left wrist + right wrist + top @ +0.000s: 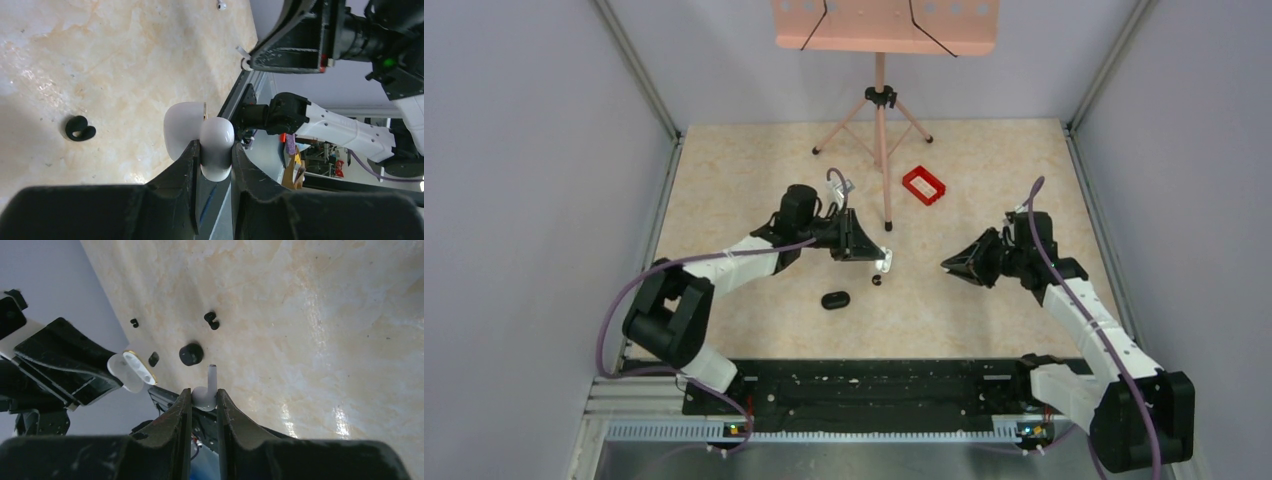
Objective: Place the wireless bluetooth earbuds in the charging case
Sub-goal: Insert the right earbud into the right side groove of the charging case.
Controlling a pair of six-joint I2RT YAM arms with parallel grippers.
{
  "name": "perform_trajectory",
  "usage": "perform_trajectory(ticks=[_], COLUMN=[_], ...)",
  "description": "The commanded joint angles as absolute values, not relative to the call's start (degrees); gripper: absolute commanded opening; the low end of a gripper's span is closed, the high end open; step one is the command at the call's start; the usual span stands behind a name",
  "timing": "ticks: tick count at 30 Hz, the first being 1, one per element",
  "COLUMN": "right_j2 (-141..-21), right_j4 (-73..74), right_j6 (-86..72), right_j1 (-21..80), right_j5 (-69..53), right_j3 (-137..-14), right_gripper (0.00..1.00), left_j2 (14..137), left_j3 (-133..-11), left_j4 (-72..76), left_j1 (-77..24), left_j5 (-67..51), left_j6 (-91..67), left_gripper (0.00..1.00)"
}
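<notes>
A glossy black oval case [835, 300] lies on the marbled table [724, 190], and everything else is easiest placed from it. Just behind it and to its right, lifted off the surface, the left gripper [882, 262] has its fingers clamped on a white charging case [182, 130]. That case is smooth, rounded and hinged open, with a thin gold edge at the hinge. The left wrist view shows one half pinched and the other swung out past the finger; from overhead it is only a white speck. A small hooked black bud [876, 281] lies just right of the black case. Farther back and right sits a red frame [924, 185]. Well to the right of the black case, the right gripper [204, 399] pinches a white earbud [207, 390] by its bulb, which both wrist cameras reveal. The earbud's stem runs straight out beyond the fingertips, its long axis in line with the fingers. In the right wrist view the open case's gold-rimmed mouth is turned partly toward the camera.
</notes>
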State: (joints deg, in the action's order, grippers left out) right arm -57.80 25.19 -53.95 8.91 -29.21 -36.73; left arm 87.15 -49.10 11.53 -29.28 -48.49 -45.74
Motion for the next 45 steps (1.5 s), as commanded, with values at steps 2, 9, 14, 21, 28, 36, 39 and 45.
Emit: perform_trajectory(ticks=[2,9,14,21,28,36,39,45], right_j2=[-56.5,-56.9,-56.6,-55.7,-59.2,-62.6,-65.3,-68.9], right_j4=[23.8,21.5,20.4,16.2,15.6,16.3,14.1,18.6], right_j6=[-59.0,-63.1,-65.8,-69.9,-66.0,-61.5,-60.9,-55.1], right_j1=[9.5,9.5,9.6,9.5,10.1,12.1,13.1,14.4], right_j5=[-29.0,-30.2,-31.3,-34.0,-38.9,-43.9,-47.8,-49.7], right_j3=[-35.7,-35.2,-34.0,-33.7,-37.8,-42.0,-42.3,-45.6], right_gripper=[0.00,0.00,0.00,0.00,0.00,0.00,0.00,0.00], left_j2=[93.3,95.6,94.1,96.3,102.6,102.2,102.5,102.4], left_j3=[-54.6,-53.6,-51.1,-52.7,-55.1,-55.3,-55.8,-57.3], left_j4=[16.1,21.0,23.0,27.5,37.3,35.8,35.1,29.1], left_j1=[-31.0,-33.2,-33.9,-34.2,-34.1,-34.1,-34.1,-34.1], left_j5=[-46.1,-43.9,-40.1,-45.7,-55.7,-54.9,-55.6,-58.0], left_j6=[-47.1,-47.7,-45.5,-45.5,-53.8,-52.5,-52.3,-49.7], left_gripper=[0.00,0.00,0.00,0.00,0.00,0.00,0.00,0.00])
